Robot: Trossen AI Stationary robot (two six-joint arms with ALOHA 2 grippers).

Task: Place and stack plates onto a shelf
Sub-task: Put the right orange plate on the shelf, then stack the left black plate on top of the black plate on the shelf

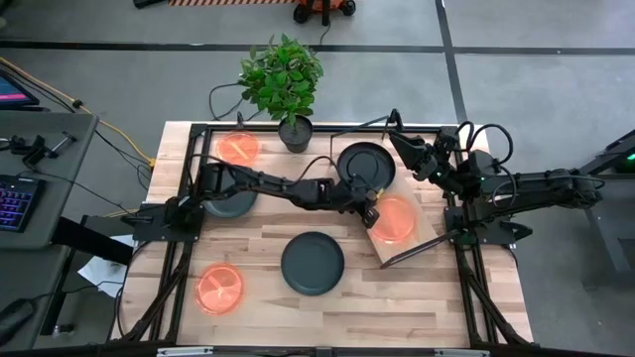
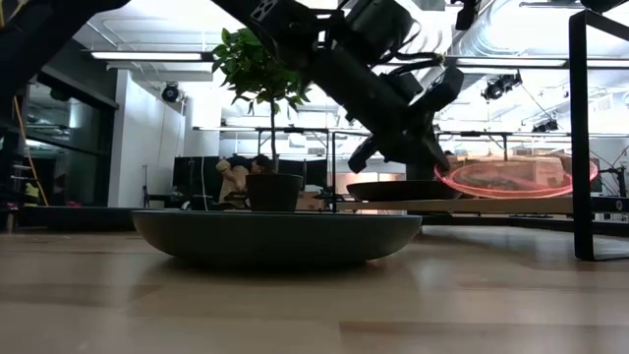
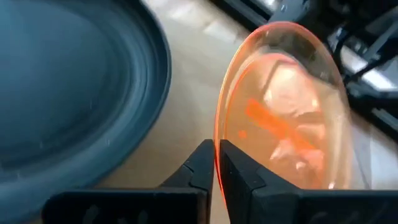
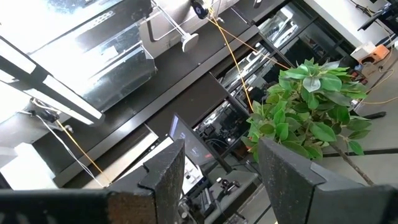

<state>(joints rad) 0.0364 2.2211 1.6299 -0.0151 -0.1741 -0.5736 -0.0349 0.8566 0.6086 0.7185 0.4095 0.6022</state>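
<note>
My left gripper (image 1: 371,210) reaches across the table and is shut on a translucent orange plate (image 1: 395,219) over the near half of the light wood shelf (image 1: 429,241). A dark grey plate (image 1: 365,164) lies on the shelf's far half. Its rim shows beside the orange plate in the left wrist view (image 3: 68,93). My right gripper (image 4: 221,180) is open and empty, raised near the table's far right (image 1: 399,141), pointing out at the room. Loose on the table lie two orange plates (image 1: 238,149) (image 1: 220,290) and two dark grey plates (image 1: 230,201) (image 1: 313,263). My left gripper pinches the orange plate's rim (image 3: 217,163) between its two fingers, on the side toward the table's left. The fingers come slanting down from the left (image 2: 432,157). The plate is nearly level at the shelf top (image 2: 511,179); I cannot tell whether it rests on the board.
A potted plant (image 1: 288,89) stands at the table's far edge, just left of the shelf. Black frame posts (image 2: 582,128) run along the table's sides. The nearest dark grey plate (image 2: 275,236) fills the foreground of the low view.
</note>
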